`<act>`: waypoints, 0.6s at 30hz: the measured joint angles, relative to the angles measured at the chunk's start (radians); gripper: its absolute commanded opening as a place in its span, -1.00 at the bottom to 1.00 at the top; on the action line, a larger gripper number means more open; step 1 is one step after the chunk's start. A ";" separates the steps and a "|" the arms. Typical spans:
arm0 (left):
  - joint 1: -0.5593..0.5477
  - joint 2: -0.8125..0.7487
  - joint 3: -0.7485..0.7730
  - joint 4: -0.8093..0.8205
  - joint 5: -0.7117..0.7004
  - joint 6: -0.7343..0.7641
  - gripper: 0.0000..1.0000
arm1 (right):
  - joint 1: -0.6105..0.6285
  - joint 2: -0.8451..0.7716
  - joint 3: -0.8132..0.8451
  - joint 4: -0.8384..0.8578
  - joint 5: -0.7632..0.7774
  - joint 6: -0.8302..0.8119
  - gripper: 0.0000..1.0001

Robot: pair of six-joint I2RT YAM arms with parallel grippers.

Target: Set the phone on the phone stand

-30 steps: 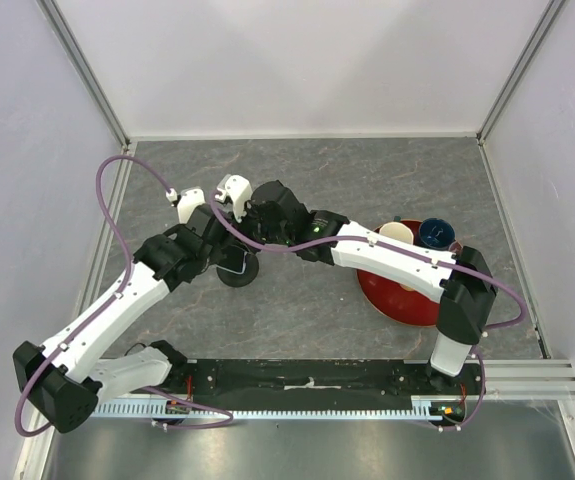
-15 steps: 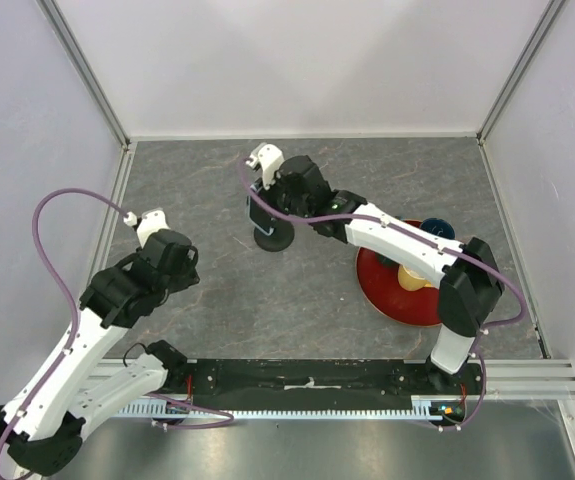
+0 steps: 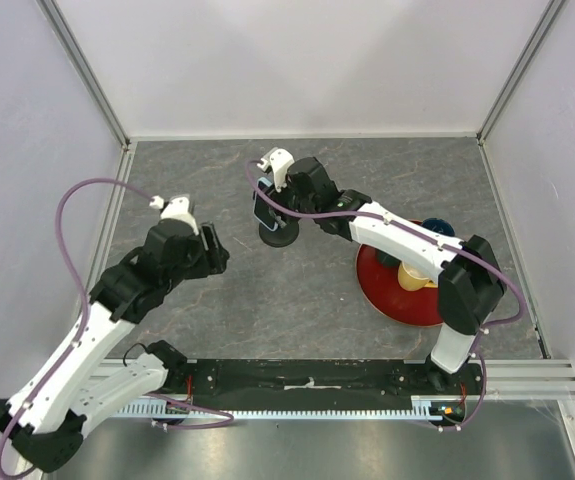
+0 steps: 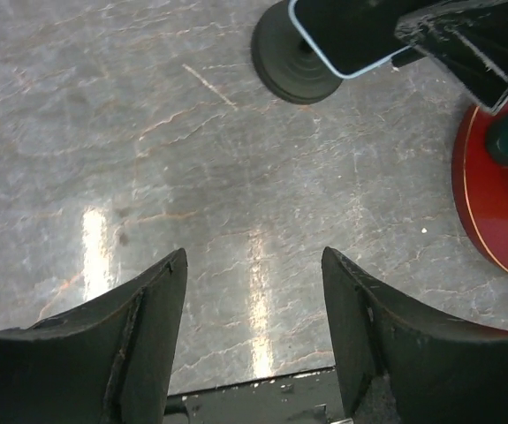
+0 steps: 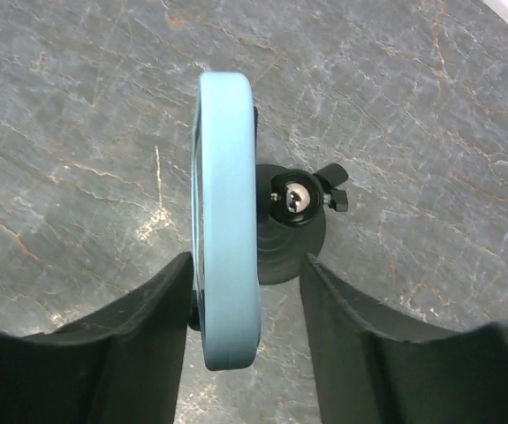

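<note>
phone upright at the stand on grey marbled stone

the phone stands on edge just beside the phone stand post, mid-table toward the far white wall. the right gripper straddles it, jaws apart, with a gap at one finger. the left gripper hangs wide and empty over veined stone. a red plate sits to the right.

The left arm and the right arm are both made of long white parts joined by chunky black knuckles. A thin purple cable runs along the left arm, and another purple cable runs along the right one. A small white block sits by each wrist. The left tool has two fat, dull black fingers, pointed at the tips. The right tool looks just the same.
</note>
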 measured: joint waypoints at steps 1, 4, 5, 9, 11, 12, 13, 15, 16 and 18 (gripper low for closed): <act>0.000 0.029 0.002 0.027 0.009 0.015 0.41 | -0.003 0.000 -0.005 -0.004 -0.001 0.005 0.27; 0.010 0.112 0.029 0.098 0.040 0.060 0.47 | -0.010 -0.016 -0.023 -0.009 0.000 0.006 0.35; 0.017 0.143 0.043 0.120 0.053 0.075 0.50 | -0.012 -0.024 -0.032 -0.011 0.000 0.008 0.36; 0.065 0.253 0.109 0.213 0.117 0.127 0.50 | -0.027 -0.063 -0.069 -0.011 -0.003 0.010 0.39; 0.108 0.308 0.146 0.253 0.164 0.142 0.50 | -0.036 -0.073 -0.080 -0.010 0.002 0.012 0.41; 0.130 0.337 0.162 0.274 0.191 0.146 0.50 | -0.040 -0.080 -0.089 -0.007 0.008 0.015 0.44; 0.156 0.364 0.177 0.292 0.226 0.148 0.50 | -0.045 -0.087 -0.098 -0.003 0.011 0.016 0.45; 0.194 0.407 0.190 0.329 0.279 0.150 0.54 | -0.057 -0.103 -0.119 0.005 0.012 0.018 0.46; 0.211 0.425 0.195 0.347 0.299 0.151 0.57 | -0.065 -0.113 -0.129 0.006 0.008 0.018 0.47; 0.226 0.454 0.199 0.369 0.330 0.157 0.81 | -0.084 -0.129 -0.145 0.008 -0.012 0.014 0.53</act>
